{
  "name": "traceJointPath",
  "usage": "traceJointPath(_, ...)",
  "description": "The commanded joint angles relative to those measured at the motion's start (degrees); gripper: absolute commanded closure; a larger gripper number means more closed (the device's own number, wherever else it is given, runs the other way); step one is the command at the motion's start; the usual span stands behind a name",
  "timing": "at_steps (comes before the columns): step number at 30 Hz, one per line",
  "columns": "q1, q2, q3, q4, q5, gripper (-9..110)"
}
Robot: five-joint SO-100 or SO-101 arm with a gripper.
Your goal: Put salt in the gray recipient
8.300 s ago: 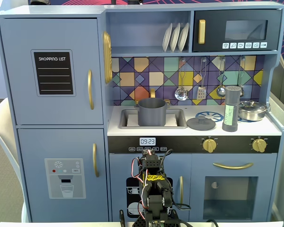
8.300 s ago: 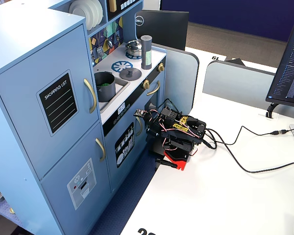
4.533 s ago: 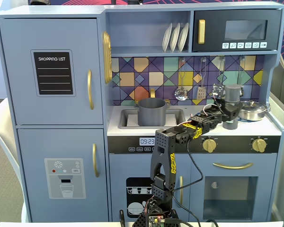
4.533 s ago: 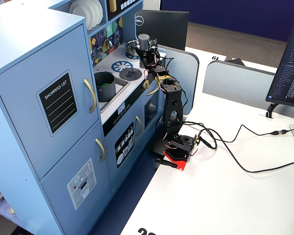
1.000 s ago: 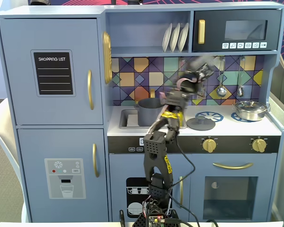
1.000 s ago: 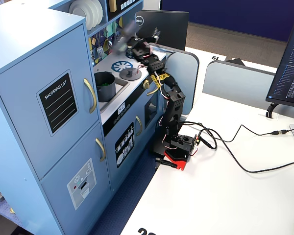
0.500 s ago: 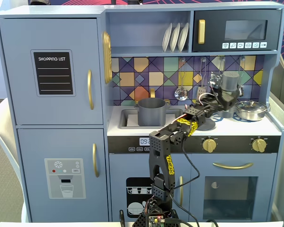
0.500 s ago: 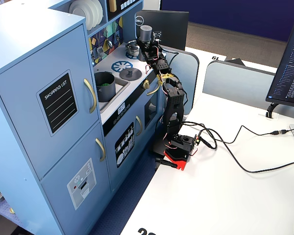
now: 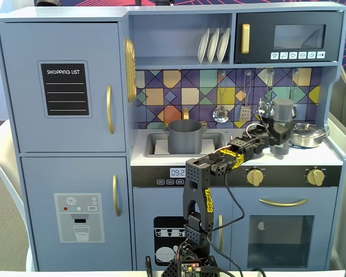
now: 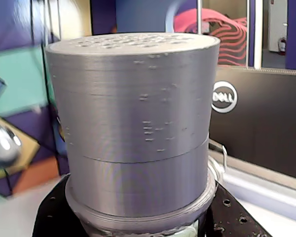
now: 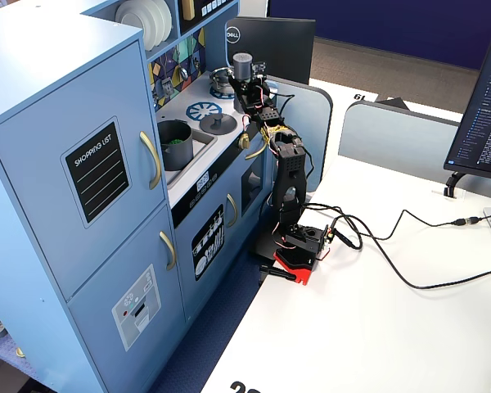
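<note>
The salt is a slim dark-gray shaker with a lighter cap. It stands upright in my gripper over the right side of the stove top. The gripper is shut on its lower body. In the wrist view the cap fills the frame, with black fingers on both sides of its base. The shaker also shows in a fixed view, with the gripper below the cap. The gray recipient sits in the sink, to the left of the shaker. It holds something green.
A shiny steel pot stands just right of the shaker. A flat gray lid with a knob lies on the stove between sink and gripper. Utensils hang on the tiled back wall. A Dell monitor stands behind the kitchen.
</note>
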Motion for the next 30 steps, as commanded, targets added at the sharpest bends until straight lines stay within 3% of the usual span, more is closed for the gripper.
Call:
traceJointPath(1,1.05,0.79,-0.53,-2.64,-1.93,101)
traceJointPath(12,1.23,0.79,0.97,-2.37,-1.85,100)
traceJointPath(17,2.02,0.79,1.05,-2.11,0.18,74)
traceJointPath(22,2.72,1.58,1.05,-2.11,1.41,59)
traceJointPath(27,3.69,5.98,2.46,3.52,0.79,59)
traceJointPath(30,4.75,15.29,8.61,11.25,-1.32,66)
